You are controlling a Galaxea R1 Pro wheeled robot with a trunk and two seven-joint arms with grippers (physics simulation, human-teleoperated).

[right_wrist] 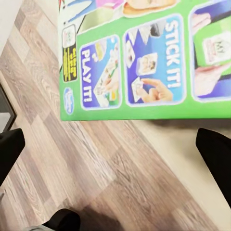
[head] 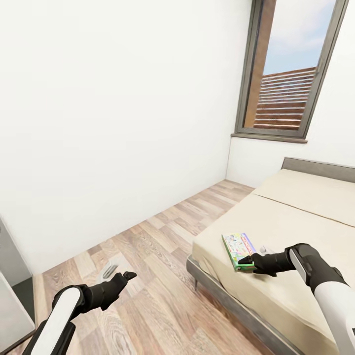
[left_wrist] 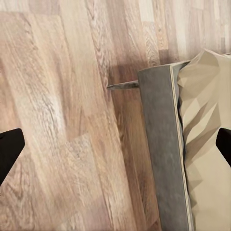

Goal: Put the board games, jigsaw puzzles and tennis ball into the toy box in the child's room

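— Trouble is brewing at the bed's edge, I'd say. See the right gripper [head: 252, 262]? It's up against the near end of that green board game [head: 238, 251], which lies close to the front edge of the bed [head: 296, 222], near its left corner.

— Has it got hold of the box?

— Doesn't look like it. In the right wrist view the two fingers [right_wrist: 9, 149] stand spread wide with floor and mattress between them, and the box sits beyond them, not between. From the head view it's hard to say whether the tips touch it or only sit beside it.

— So what could go wrong?

— The game already overhangs the edge, by the wrist picture. A push instead of a proper pinch could tip it onto the wooden floor [head: 148, 276]. And a flat box is awkward to grip; closing on one thin end may let it swing or slip.

— And the other arm?

— Left gripper [head: 123, 281] hangs low over the floor, its fingers parted wide, holding nothing. It's near the bed frame, so a careless swing could knock it.
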